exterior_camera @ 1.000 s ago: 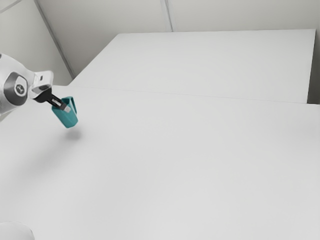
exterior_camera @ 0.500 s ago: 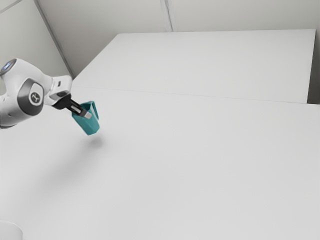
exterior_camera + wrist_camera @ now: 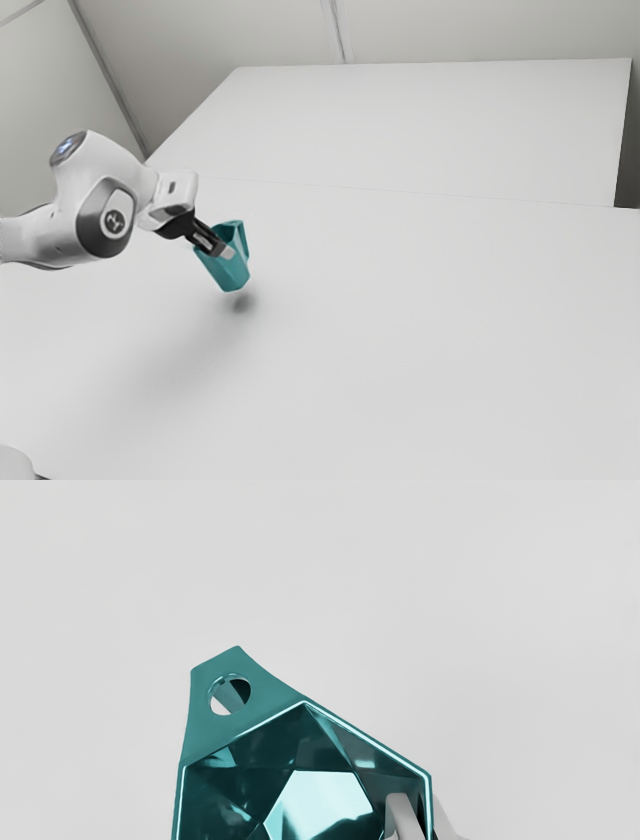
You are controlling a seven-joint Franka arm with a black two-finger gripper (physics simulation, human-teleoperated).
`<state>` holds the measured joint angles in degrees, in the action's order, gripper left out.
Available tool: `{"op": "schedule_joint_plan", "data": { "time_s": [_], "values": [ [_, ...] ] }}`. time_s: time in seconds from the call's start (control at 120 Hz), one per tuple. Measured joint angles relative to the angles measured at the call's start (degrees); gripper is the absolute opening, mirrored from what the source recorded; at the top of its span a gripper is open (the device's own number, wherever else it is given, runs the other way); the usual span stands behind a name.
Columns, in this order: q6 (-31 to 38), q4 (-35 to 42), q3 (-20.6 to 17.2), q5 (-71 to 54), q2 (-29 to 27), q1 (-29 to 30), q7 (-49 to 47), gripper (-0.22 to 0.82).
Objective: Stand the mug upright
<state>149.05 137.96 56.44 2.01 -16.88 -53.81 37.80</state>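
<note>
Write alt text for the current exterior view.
A tilted teal mug is held above a white table, its wall gripped by the tool of a white robot arm entering from the exterior view's left.

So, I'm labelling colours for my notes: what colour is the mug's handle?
The handle is teal; it shows best in the wrist view.

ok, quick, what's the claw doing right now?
Claw: closed on the rim of the mug, holding it above the table.
</note>
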Motion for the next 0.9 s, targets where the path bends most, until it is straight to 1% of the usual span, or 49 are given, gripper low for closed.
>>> {"op": "schedule_joint_plan", "data": {
  "time_s": [0.3, 0.642, 0.9],
  "values": [
    [3.33, 2.44, -2.40, 0.03, 3.10, -0.20, -3.14, -0.18],
    [7.63, 3.40, -2.63, 0.10, 6.06, -2.55, -5.35, -0.18],
    [10.06, 3.48, -2.57, 0.19, 8.22, -2.73, -6.31, -0.18]
  ]
}}
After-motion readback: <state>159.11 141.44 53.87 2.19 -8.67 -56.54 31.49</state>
